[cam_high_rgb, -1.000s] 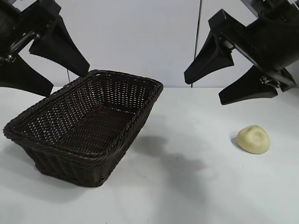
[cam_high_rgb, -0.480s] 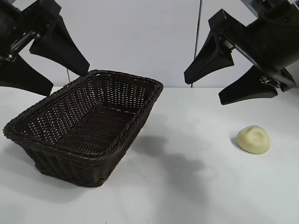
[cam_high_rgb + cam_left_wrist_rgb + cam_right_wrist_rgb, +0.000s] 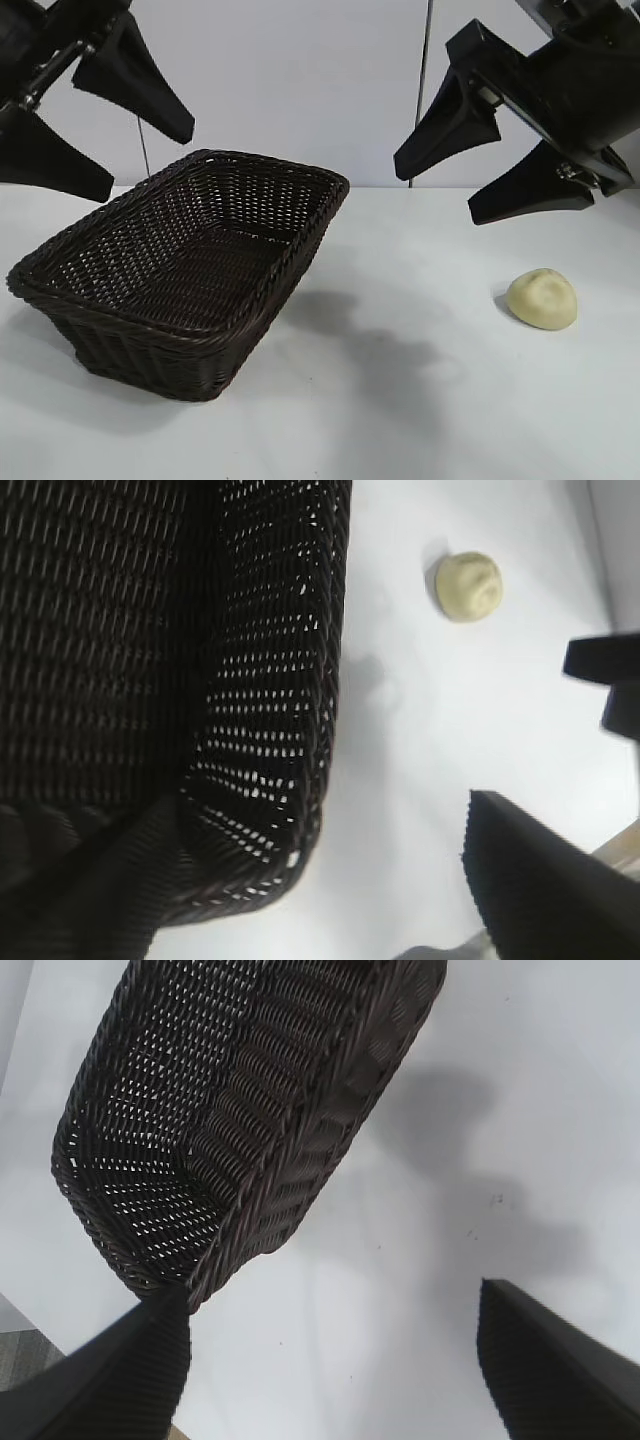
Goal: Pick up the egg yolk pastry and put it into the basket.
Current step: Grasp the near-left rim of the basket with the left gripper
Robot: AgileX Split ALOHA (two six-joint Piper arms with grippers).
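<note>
The egg yolk pastry (image 3: pixel 542 298), a small pale yellow dome with a shallow dent, lies on the white table at the right, well apart from the basket; the left wrist view shows it (image 3: pixel 468 586) too. The dark woven basket (image 3: pixel 150 345) stands at the left with nothing in it. My right gripper (image 3: pixel 435 195) hangs open in the air, above and to the left of the pastry, holding nothing. Over the basket's left side my left gripper (image 3: pixel 152 165) also hangs open and holds nothing. The pastry does not show in the right wrist view, where the basket (image 3: pixel 260 1110) fills the far part.
A white table top (image 3: pixel 400 400) surrounds the basket and pastry, with a pale wall behind. The right arm's fingers (image 3: pixel 610 670) show at the edge of the left wrist view.
My left gripper has shifted slightly upward. The right gripper, the basket and the pastry have not moved.
</note>
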